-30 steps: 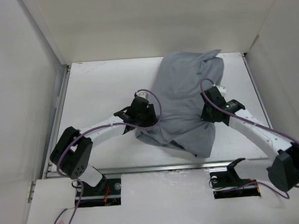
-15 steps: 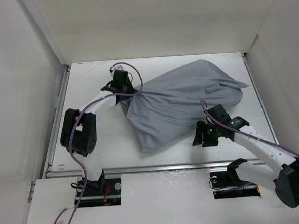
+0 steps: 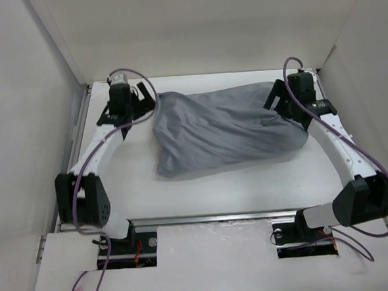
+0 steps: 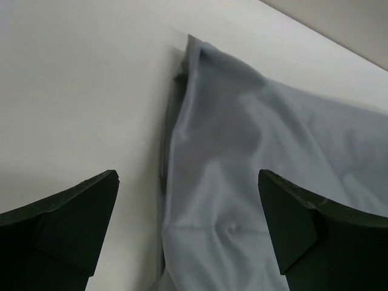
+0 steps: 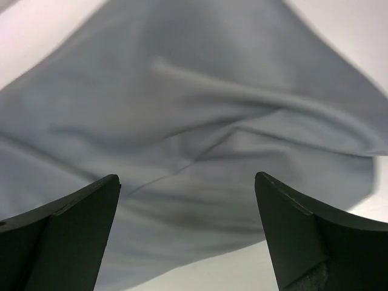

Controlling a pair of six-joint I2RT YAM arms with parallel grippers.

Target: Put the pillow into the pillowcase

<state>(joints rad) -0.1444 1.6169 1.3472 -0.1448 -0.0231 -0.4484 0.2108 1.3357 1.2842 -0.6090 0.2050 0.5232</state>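
On white table [image 3: 130, 182]: grey pillowcase [image 3: 226, 127], stretched crosswise over far half, plump in the middle, wrinkled, tapering toward a near-left corner. Nothing but grey cloth on show; pillow hidden, so cannot tell from the frames whether it sits inside. At far-left corner of the sack: left gripper [image 3: 139, 108], jaws spread wide, clamping nothing. From left wrist camera, left gripper [image 4: 188, 176] above the cloth's edge: a folded hem running down between the fingers [image 4: 79, 212], one over bare table, the other over grey fabric. Cannot tell whether tips brush the cloth. At far-right end of the sack: right gripper [image 3: 278, 104], likewise spread wide and released. From right wrist camera, right gripper [image 5: 186, 177] above soft folds and a raised crease, cloth filling nearly the whole gap between the fingers [image 5: 297, 224], a strip of table at the lower edge. No fabric pinched on either side; contact with cloth not readable.
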